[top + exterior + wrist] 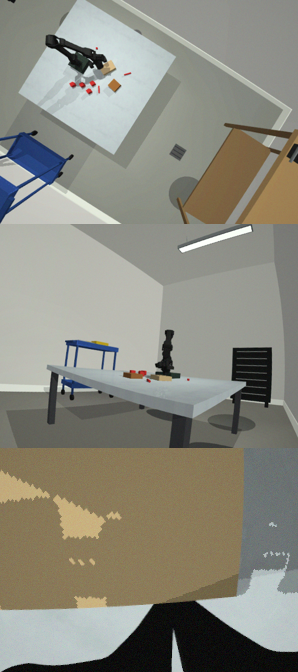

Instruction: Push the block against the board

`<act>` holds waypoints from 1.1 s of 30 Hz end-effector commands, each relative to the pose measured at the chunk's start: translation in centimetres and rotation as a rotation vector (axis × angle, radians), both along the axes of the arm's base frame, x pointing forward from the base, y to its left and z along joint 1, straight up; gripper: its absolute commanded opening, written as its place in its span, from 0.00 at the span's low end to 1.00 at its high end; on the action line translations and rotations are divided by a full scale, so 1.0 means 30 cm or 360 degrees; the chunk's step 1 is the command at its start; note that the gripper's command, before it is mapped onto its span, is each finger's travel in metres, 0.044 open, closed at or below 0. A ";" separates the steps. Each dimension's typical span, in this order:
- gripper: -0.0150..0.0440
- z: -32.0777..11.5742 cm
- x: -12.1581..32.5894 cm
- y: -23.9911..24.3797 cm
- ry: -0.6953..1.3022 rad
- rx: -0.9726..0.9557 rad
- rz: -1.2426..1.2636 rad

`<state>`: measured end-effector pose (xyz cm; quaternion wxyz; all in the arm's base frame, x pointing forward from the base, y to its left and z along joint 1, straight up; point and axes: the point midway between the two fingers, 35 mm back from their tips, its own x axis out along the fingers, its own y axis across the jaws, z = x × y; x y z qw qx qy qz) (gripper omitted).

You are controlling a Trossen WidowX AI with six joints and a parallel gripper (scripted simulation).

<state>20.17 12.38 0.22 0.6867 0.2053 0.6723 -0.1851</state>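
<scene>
The tan rectangular board [110,68] [161,377] [150,558] lies flat on the table, partly shaded by the arm. The square orange-brown block [114,85] [133,375] lies flat beyond it, turned relative to the board, with a gap between them. The block is not in the wrist view. My gripper [101,68] [166,374] [170,595] is shut and empty. Its tips are low at the board's edge on the arm's side; the wrist view shows them meeting that edge. Whether they touch it, I cannot tell.
Several red cubes [82,85] [142,372] lie on the arm's side of the block. One red stick [99,89] lies near them; another red stick [127,74] [148,380] lies beyond the board. A tiny red cube [97,48] [188,379] lies apart. The dark base [79,63] is behind the gripper.
</scene>
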 end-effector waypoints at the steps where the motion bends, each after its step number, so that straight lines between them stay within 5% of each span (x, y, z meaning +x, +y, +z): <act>1: 0.25 -0.008 0.017 -0.011 0.0008 -0.0014 -0.0002; 33: 0.25 -0.002 0.138 -0.056 0.0002 -0.0017 -0.0003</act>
